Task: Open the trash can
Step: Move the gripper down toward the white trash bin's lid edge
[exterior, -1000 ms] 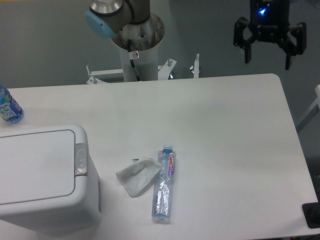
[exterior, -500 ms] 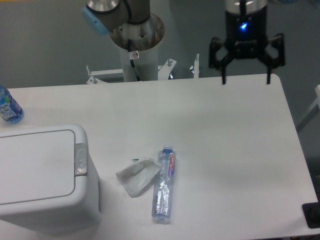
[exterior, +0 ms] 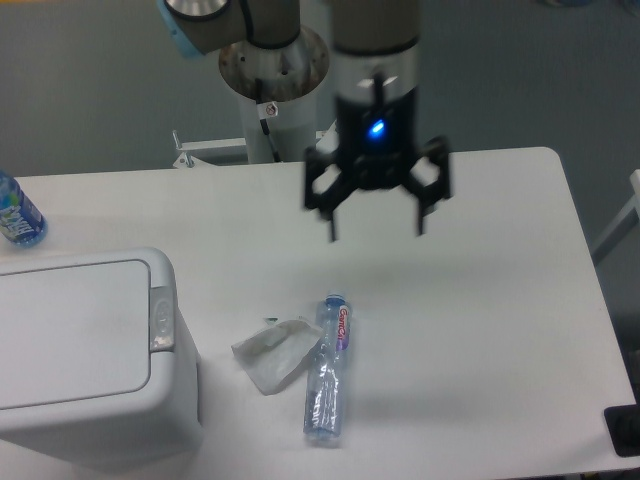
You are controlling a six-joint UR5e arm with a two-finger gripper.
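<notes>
The gripper (exterior: 377,222) has swung in from the far right corner of the desk (exterior: 480,300) toward its middle, a long leftward sweep over the last second, and it now hangs above the bare surface at about 12 o'clock from the lying bottle (exterior: 328,370). Its jaws are spread wide with nothing between them, as they were in both earlier views, so only the arm's position has changed, not the grip. The blue light on the wrist is lit in all three moments. The trash can (exterior: 85,350) sits at the desk's 8 o'clock corner, unmoved, its flat lid (exterior: 70,335) down and level; the small grey push-button (exterior: 161,320) on the rim at the can's 3 o'clock side looks untouched. That means the task has not begun in any physical sense: the travel so far reads as an approach, and the gripper is well apart from the button, which lies toward 8 o'clock from it. By my judgement the remaining move calls for a further leftward and downward path ending with one fingertip over the button. The crumpled tissue (exterior: 275,350) and the bottle beside it lie between gripper and can, low enough that they should pose little obstacle. A second bottle with a blue label (exterior: 15,215) stands at the left edge, likewise unchanged.
</notes>
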